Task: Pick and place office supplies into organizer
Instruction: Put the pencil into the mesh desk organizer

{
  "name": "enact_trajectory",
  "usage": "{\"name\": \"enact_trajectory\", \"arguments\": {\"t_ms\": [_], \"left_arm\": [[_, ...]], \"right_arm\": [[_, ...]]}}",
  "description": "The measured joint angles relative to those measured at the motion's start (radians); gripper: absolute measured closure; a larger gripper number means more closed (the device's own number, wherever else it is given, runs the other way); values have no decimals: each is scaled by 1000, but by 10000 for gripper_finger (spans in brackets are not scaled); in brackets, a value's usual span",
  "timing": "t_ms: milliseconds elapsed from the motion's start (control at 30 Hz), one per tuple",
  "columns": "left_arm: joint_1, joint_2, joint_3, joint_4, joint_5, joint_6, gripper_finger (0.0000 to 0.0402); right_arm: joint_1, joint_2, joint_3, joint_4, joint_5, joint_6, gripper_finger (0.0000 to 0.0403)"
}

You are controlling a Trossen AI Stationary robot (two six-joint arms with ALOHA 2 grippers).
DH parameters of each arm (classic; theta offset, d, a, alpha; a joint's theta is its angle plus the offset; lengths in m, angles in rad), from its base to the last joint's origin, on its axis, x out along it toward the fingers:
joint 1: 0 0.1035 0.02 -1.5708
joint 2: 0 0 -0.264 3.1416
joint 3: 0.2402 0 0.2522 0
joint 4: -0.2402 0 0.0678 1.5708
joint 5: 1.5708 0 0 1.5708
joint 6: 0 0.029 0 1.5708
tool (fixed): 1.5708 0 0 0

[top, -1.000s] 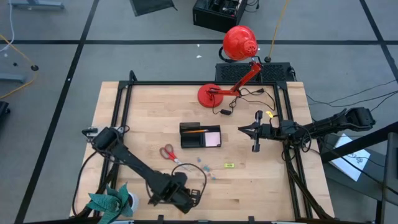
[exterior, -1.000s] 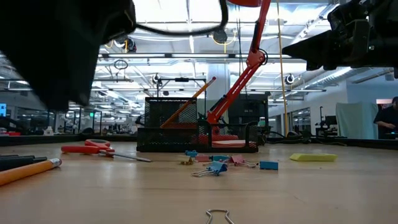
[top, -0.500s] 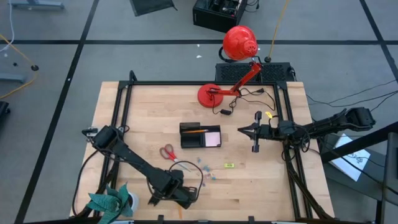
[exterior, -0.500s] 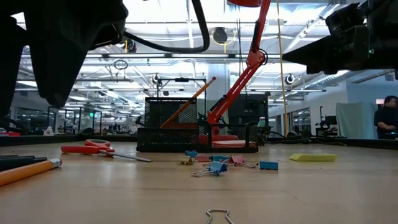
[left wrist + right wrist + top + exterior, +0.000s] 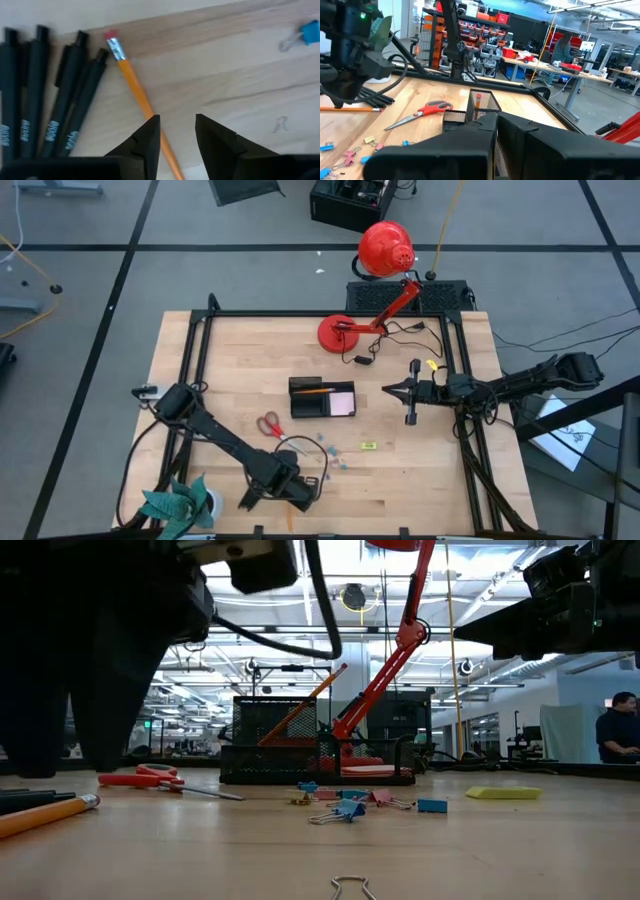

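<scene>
While the left pincer (image 5: 177,131) is hovering low over the near edge of the worktop (image 5: 420,465) with its fingers (image 5: 145,137) apart and gripping nothing, the orange pencil (image 5: 137,95) is lying flat just beneath it, its shaft passing under one finger and its eraser end pointing away. Four dark pens (image 5: 47,110) are lying side by side just beside the pencil. The scissors (image 5: 271,426) are resting between this pincer and the organizer (image 5: 322,398), which is sitting mid-worktop with a pencil and pink notepad (image 5: 342,403) inside. Clips (image 5: 350,806) are lying scattered nearby. The right pincer (image 5: 390,388) is waiting closed, right of the organizer.
</scene>
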Motion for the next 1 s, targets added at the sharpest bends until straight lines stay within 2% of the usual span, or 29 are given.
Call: {"name": "enact_trajectory", "arguments": {"t_ms": [333, 1000], "left_arm": [[5, 33, 1, -27, 30, 12, 275], [12, 37, -13, -77, 21, 17, 275]], "right_arm": [[0, 0, 0, 0, 0, 0, 394], [0, 0, 0, -2, 0, -1, 394]]}}
